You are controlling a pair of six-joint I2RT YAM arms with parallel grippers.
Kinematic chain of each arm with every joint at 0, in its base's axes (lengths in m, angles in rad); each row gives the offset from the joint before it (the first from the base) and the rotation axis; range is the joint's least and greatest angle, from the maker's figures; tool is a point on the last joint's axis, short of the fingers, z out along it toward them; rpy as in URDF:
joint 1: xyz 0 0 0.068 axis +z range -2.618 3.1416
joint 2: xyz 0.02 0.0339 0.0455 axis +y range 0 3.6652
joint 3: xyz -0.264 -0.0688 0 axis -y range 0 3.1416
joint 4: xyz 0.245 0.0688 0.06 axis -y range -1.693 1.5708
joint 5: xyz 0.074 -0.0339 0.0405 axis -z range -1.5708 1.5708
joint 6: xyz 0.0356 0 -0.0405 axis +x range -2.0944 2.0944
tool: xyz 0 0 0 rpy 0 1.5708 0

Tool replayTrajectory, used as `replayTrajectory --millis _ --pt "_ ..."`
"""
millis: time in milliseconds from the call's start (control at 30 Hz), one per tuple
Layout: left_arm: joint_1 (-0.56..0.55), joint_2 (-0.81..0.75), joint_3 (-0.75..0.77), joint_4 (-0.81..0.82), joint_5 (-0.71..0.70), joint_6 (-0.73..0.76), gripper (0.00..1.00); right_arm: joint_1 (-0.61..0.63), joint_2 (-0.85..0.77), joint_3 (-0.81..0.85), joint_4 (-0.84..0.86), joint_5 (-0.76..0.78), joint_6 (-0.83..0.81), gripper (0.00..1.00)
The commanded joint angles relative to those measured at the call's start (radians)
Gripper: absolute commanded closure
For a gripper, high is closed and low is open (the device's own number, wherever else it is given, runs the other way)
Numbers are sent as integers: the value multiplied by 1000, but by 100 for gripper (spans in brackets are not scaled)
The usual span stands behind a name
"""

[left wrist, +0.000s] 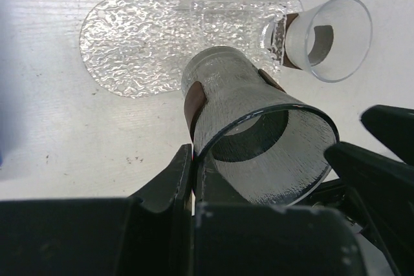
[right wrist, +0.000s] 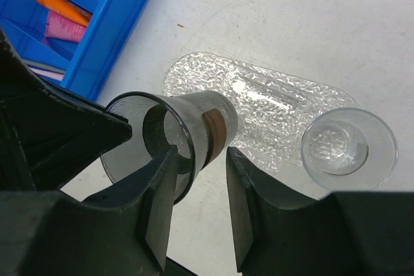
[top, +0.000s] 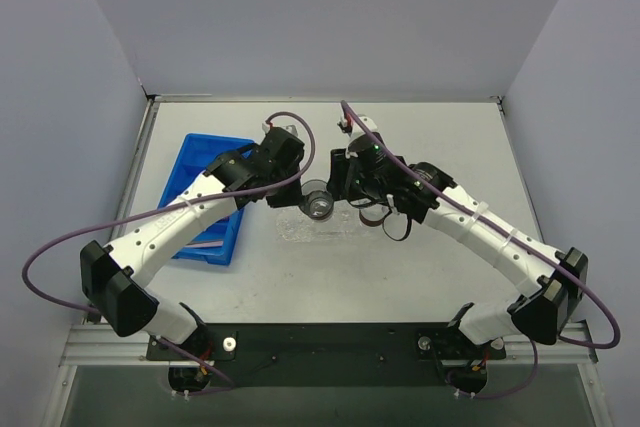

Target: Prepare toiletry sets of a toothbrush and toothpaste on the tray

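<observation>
The clear bumpy tray [left wrist: 149, 37] lies flat on the white table. My left gripper [left wrist: 192, 159] is shut on the rim of a clear cup [left wrist: 259, 140] with a dark bottom, holding it tilted over the tray's near edge. My right gripper [right wrist: 200, 159] is open, its fingers astride the wall of the same cup [right wrist: 187, 121], with a gap on the right side. The orange toothpaste [right wrist: 61, 3] and the magenta toothpaste [right wrist: 65, 29] lie in the blue bin [right wrist: 123, 11]. The pale pink toothbrush [top: 205, 245] also lies in the bin [top: 200, 172].
A second clear cup [left wrist: 330, 37] stands on the right end of the tray, also seen from the right wrist [right wrist: 349, 150]. The bin sits left of the tray [top: 300, 232]. Both arms meet over the table's middle, and grey walls close in three sides.
</observation>
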Motion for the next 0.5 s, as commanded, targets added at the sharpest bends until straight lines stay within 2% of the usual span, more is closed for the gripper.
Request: replayTrajectory --millis 0,267,467 --pt "27 -45 62 24 -22 -15 100 -3 -55 28 37 5 -20 66" --pt "102 -93 30 18 1 38 100 -35 -144 -6 39 39 -17 40" --pt "235 -131 -23 15 123 138 100 -146 -237 -80 43 -45 18 36"
